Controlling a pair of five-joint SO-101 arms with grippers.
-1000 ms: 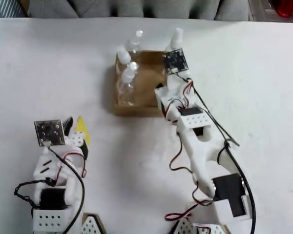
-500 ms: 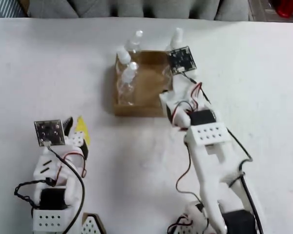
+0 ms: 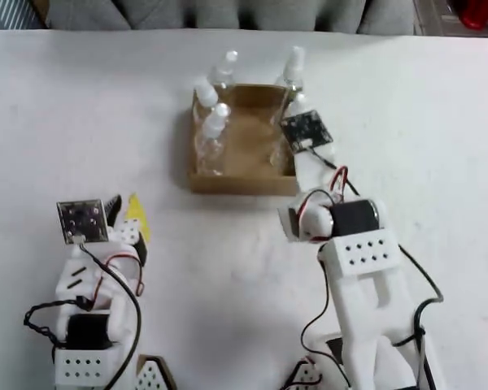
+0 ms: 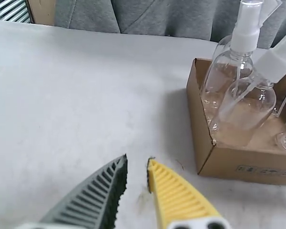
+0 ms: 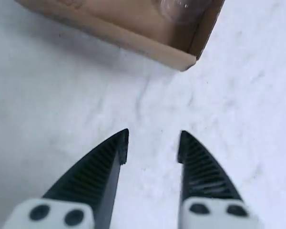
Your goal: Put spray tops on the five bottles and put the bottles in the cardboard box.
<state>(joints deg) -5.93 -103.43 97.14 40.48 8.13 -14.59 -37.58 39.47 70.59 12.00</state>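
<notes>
The cardboard box [image 3: 228, 182] sits at mid-table and holds several clear bottles with white spray tops, among them one at its left wall [image 3: 214, 128] and one at its right wall [image 3: 296, 107]. My right arm [image 3: 346, 236] stands just right of the box's near corner. Its gripper [image 5: 151, 140] hangs open and empty over bare table, with the box corner [image 5: 183, 59] and the base of a bottle [image 5: 181, 7] ahead. My left gripper [image 3: 124, 201] rests at the near left, well away from the box [image 4: 238, 162]. Its fingertips [image 4: 137, 164] are a narrow gap apart, holding nothing.
White tabletop lies all around the box. A grey backdrop runs along the far edge, and something red [image 3: 481, 12] sits at the far right corner. Wires trail from both arm bases at the near edge.
My right arm has drawn back from over the box's right side toward the near right. A bottle it covered now stands free there. The left arm has kept still.
</notes>
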